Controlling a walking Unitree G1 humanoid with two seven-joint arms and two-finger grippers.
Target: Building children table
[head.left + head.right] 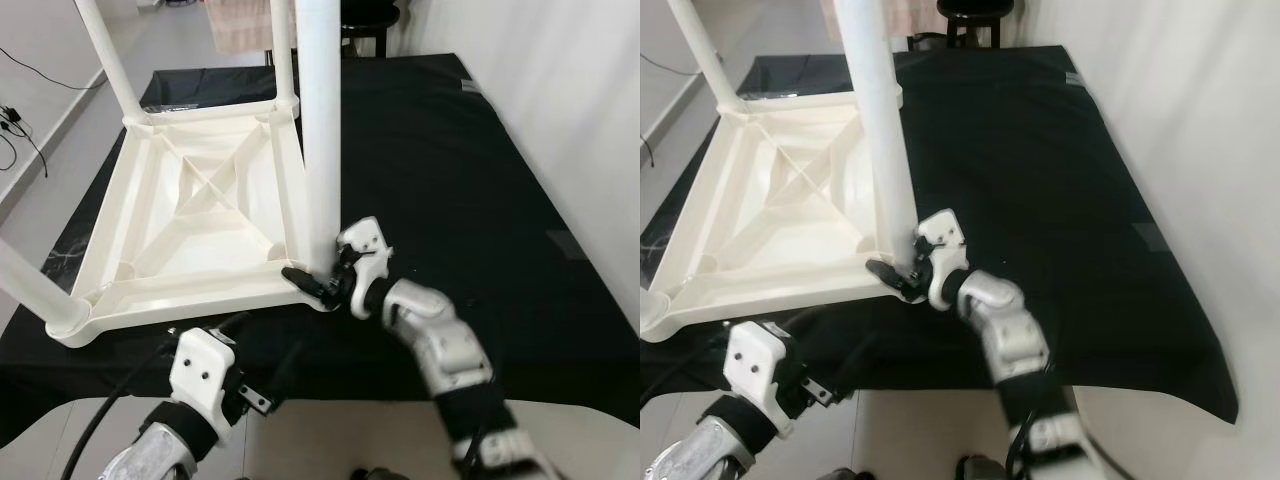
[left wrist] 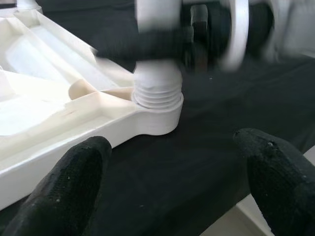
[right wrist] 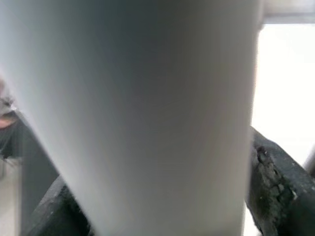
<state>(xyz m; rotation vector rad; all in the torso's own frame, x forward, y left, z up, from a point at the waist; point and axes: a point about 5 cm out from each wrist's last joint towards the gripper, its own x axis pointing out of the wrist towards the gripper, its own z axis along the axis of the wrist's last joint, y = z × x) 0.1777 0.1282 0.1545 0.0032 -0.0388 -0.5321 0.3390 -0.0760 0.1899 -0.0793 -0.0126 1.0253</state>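
left gripper (image 2: 172, 182) nearest, fingers spread wide, holding nothing, just short of the tabletop's near corner. right gripper (image 1: 318, 283) clamped on the smooth white tube leg (image 1: 322, 120) at its ribbed threaded base. upturned white plastic tabletop (image 1: 200, 215) — ribbed x underside — lies on black cloth (image 1: 450, 180).

One upturned tabletop (image 1: 200, 210), four white legs (image 1: 320, 130), two claws (image 1: 318, 280).

Silver jointed arms with white blocky wrist housings, left gripper (image 1: 268, 372) and right gripper (image 1: 312, 282) each with two long black fingers (image 2: 78, 182), black cable on left arm (image 1: 150, 445), lower left.
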